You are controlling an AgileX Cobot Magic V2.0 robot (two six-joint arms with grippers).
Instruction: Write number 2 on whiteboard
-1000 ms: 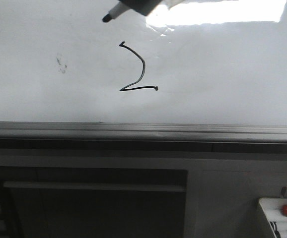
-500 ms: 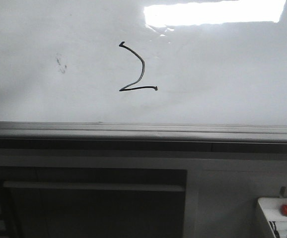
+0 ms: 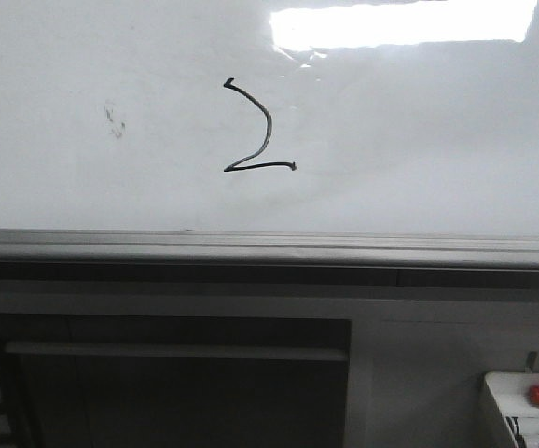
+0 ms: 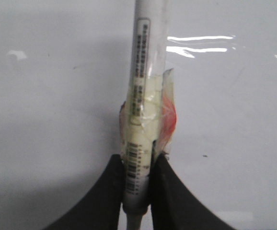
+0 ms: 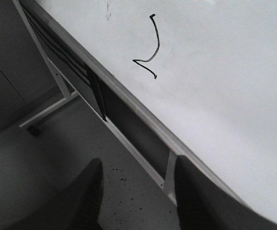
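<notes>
Marker [image 4: 139, 120] sits clamped between our left gripper [image 4: 137, 177] fingers; the right gripper [image 5: 136, 191] hangs open, holding nothing. Then the whiteboard [image 3: 419, 140], with the 2 [image 3: 258, 126] sitting around 12 o'clock of centre, smudge [image 3: 115, 121] off at its 9. Looks done to us, so we'd just keep the tip clear of the board. Barcode label on the marker's too blurry to read.
</notes>
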